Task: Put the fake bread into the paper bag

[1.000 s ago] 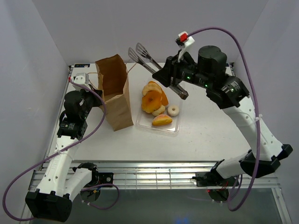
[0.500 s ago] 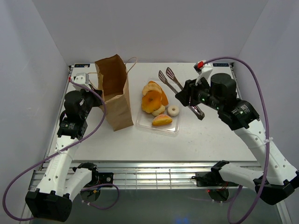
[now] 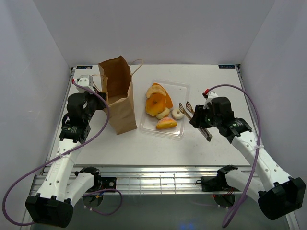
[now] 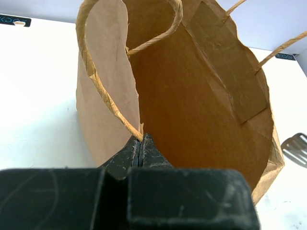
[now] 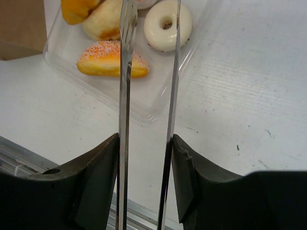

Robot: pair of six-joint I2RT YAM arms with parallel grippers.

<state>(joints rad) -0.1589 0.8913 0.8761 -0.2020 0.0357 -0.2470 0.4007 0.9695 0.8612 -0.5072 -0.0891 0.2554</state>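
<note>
Your right claw (image 5: 146,155) grips the tongs (image 5: 125,86) at the tray (image 5: 156,103) edge, left claw (image 4: 141,147) clamps the paper bag (image 4: 201,120) rim; pinch off-centre and that doughnut (image 5: 181,21) skids away.

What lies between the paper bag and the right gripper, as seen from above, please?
In the top view, the clear tray holding the fake bread lies between them, with the tongs held by the right gripper pointing at it.
</note>
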